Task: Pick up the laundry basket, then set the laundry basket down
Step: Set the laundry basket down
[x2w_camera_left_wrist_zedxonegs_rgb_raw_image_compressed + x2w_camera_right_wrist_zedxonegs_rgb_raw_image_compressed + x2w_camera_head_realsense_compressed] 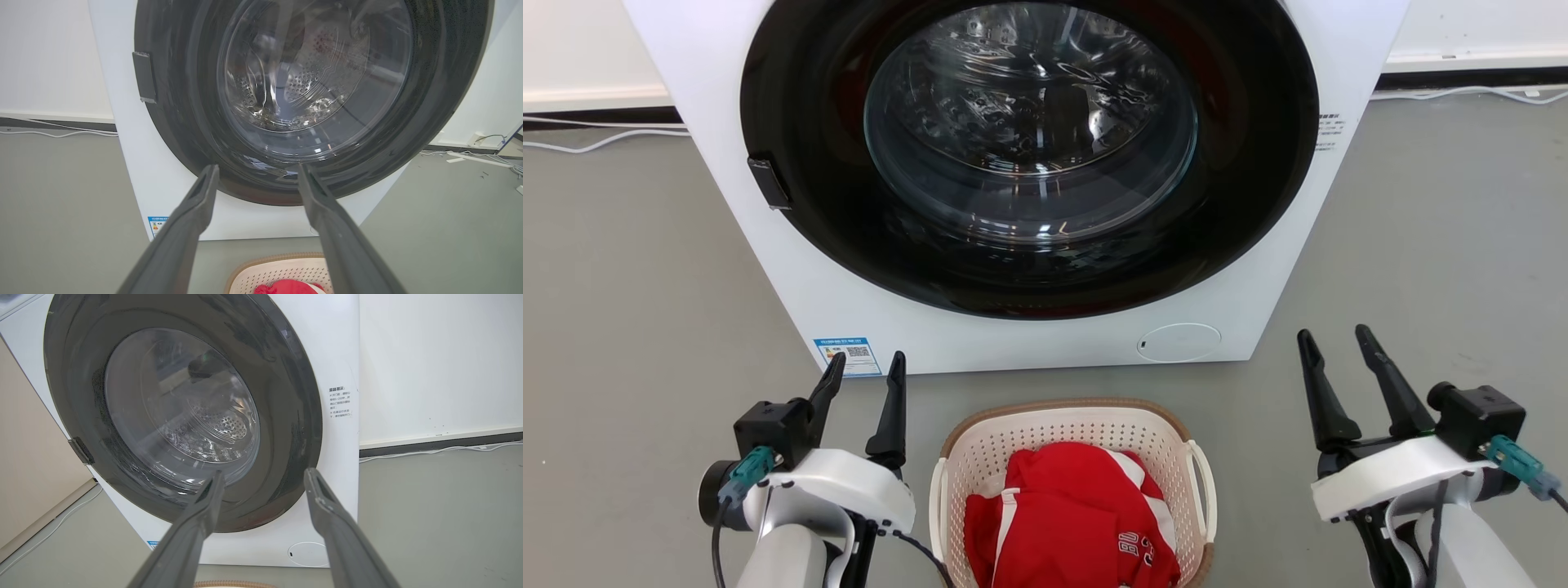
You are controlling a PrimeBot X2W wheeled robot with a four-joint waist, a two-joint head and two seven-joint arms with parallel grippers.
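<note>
The laundry basket [980, 457] stands on the grey floor just in front of the washing machine, cream-white and perforated, with a brown rim and white loop handles at each side. Red clothing with white trim [1070, 514] fills it. My left gripper [866, 367] hangs open to the basket's left, apart from it, with nothing between its fingers. Off to the basket's right my right gripper [1335, 335] is open and empty too. The basket's far rim [278, 258] peeks in at the bottom of the left wrist view, between the open left gripper [257, 169] fingers. A sliver of that rim [229, 584] shows below the right gripper [263, 473].
A white front-loading washing machine [792, 245] with a shut dark round glass door [1029, 155] stands right behind the basket. White cables [596, 143] run along the wall base at the left and at the right [1470, 91]. Grey floor [629, 310] lies open on both sides.
</note>
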